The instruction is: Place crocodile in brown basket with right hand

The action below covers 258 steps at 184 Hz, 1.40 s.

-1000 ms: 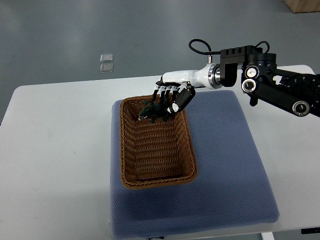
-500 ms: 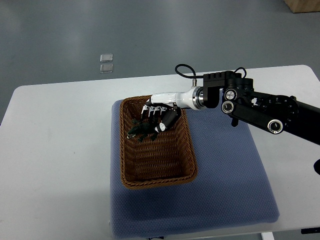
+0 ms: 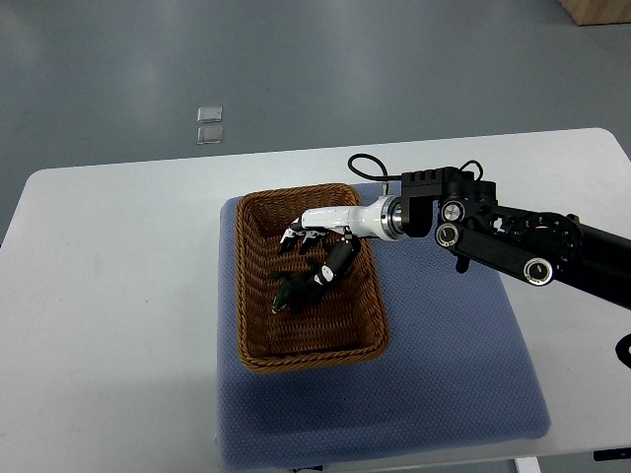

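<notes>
Right hand (image 3: 317, 241): comes in from the right edge on a black arm with a white forearm, and it's hanging over the upper middle of the brown basket (image 3: 258, 350).
Fingers (image 3: 335, 262): spread and relaxed, pointing down and left into the basket. Pretty sure they aren't gripping anything, there's daylight between most of them and the toy.
Crocodile (image 3: 292, 289): small dark green thing lying on the woven floor of the basket, about in the middle, just below and left of the fingertips. One fingertip is right next to its near end, honestly can't tell if it's touching or not.
Brown basket: rectangular wicker, sits on the left part of the blue mat (image 3: 444, 374), long side running away from the camera.
Blue mat: padded-looking, lies on the white table (image 3: 108, 325) and covers most of its right half.
Floor (image 3: 296, 69): grey, behind the table, with two small clear squares (image 3: 209, 124) sitting on it well apart from everything else.
Left arm: nowhere in the shot.
</notes>
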Each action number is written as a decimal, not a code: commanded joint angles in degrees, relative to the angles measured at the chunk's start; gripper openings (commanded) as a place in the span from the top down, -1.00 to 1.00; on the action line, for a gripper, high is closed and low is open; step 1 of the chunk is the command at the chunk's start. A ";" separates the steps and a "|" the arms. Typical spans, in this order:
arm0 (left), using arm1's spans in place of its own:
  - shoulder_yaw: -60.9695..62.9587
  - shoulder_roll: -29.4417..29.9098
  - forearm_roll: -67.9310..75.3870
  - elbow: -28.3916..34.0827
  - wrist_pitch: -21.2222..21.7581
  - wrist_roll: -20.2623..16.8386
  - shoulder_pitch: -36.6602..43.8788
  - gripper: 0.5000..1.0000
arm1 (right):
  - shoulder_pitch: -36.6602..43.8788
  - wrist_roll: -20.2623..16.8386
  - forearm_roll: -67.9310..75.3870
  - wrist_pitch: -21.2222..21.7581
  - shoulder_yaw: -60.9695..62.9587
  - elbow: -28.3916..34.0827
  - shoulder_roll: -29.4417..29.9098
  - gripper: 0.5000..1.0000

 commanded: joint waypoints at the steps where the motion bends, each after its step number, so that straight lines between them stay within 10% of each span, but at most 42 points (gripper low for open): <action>1: 0.00 0.00 -0.01 0.05 0.00 0.02 0.01 -1.00 | 0.07 0.16 0.09 -0.02 0.40 0.01 -0.22 -0.47; 101: 0.00 0.00 -0.01 -0.04 0.00 0.02 -0.08 -1.00 | -3.71 0.95 9.84 -0.55 24.40 -2.72 -2.85 -0.57; 155: 0.00 0.00 -0.01 -0.04 0.00 0.02 0.01 -1.00 | -11.88 7.71 36.39 -6.26 39.07 -9.84 1.19 -0.58; 196: 0.00 0.00 -0.01 -0.04 0.09 0.02 -0.08 -1.00 | -14.08 19.40 58.44 -10.66 39.86 -17.13 1.54 -0.58; 258: 0.00 0.00 -0.01 -0.13 0.09 0.02 0.01 -1.00 | -15.22 20.02 70.05 -9.87 39.78 -24.34 1.63 -0.66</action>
